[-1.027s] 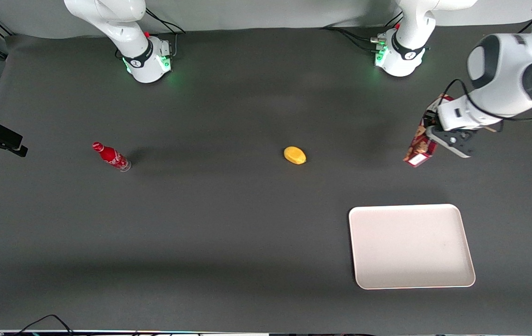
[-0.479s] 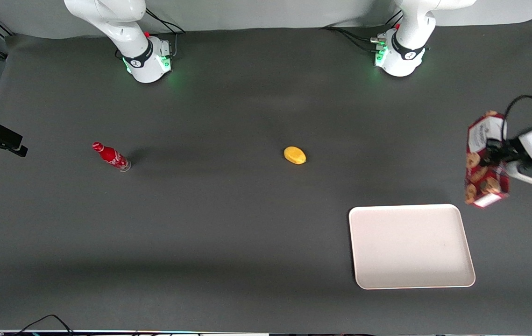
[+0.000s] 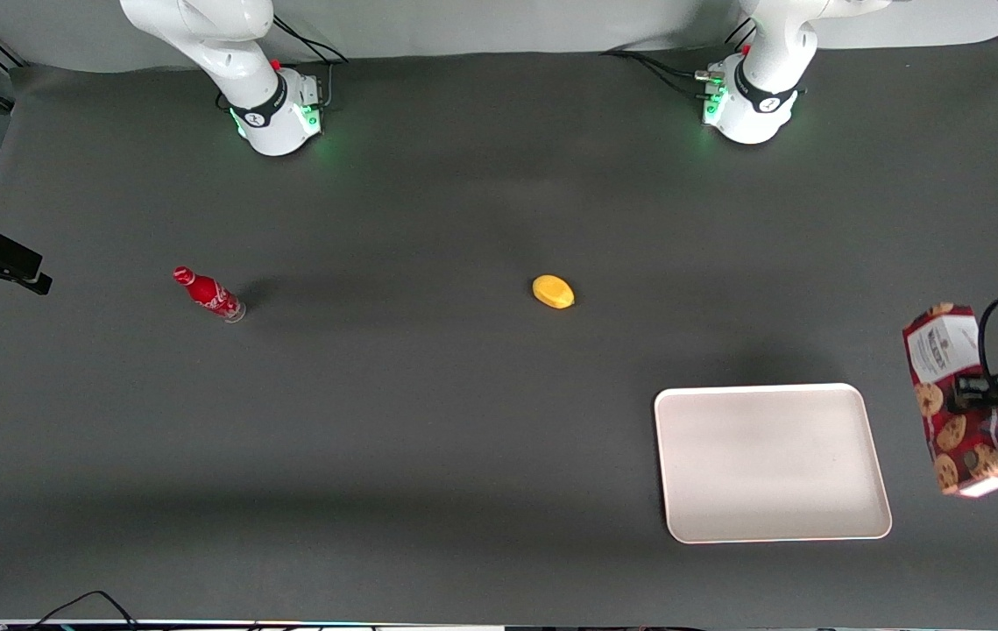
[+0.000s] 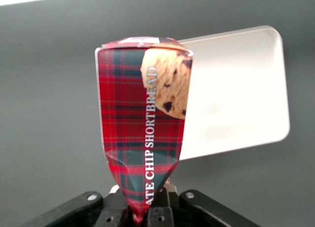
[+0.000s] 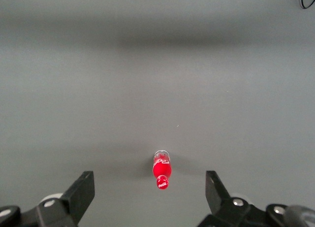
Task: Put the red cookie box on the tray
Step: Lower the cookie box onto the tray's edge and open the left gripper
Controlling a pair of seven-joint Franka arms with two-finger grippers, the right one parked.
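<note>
The red cookie box [image 3: 960, 399] hangs in the air beside the tray [image 3: 770, 462], just past the tray's short edge toward the working arm's end of the table. My gripper [image 3: 985, 392] is shut on the box and squeezes its crumpled end. In the left wrist view the tartan box [image 4: 142, 133] rises from the gripper [image 4: 142, 213], and the pale tray [image 4: 236, 104] lies on the table beneath, partly hidden by the box. The tray holds nothing.
A yellow lemon-like fruit [image 3: 553, 291] lies near the table's middle. A small red soda bottle [image 3: 208, 294] stands toward the parked arm's end, also seen as the bottle [image 5: 162, 171] in the right wrist view. The dark mat [image 3: 428, 421] covers the table.
My gripper has carried the box up off the table, toward the working arm's end, then nearer the front camera, from level with the fruit to beside the tray's short edge.
</note>
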